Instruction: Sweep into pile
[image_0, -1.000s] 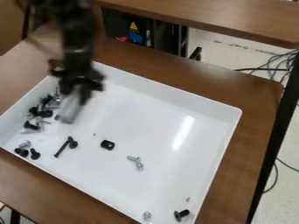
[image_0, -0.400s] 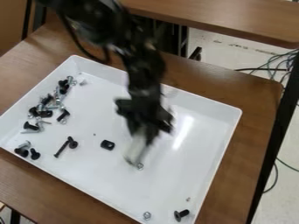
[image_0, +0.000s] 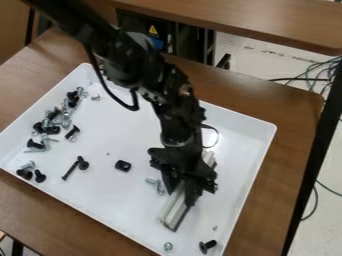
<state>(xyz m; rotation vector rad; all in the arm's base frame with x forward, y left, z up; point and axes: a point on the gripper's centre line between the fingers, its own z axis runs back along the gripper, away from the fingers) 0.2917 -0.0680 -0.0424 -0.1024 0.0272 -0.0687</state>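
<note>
Camera view: a sweep seems under way, the gripper (image_0: 180, 196) pinching a pale bar (image_0: 172, 212) right of the silver screws (image_0: 159, 188), which likely need pushing leftward to the main cluster (image_0: 57, 120), well apart from it.

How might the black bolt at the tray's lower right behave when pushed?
The bolt lies on its side with a wide head, so it would probably roll in an arc. The tray looks glossy, so the bolt may slide easily. Its solid look suggests stiffness.
</note>
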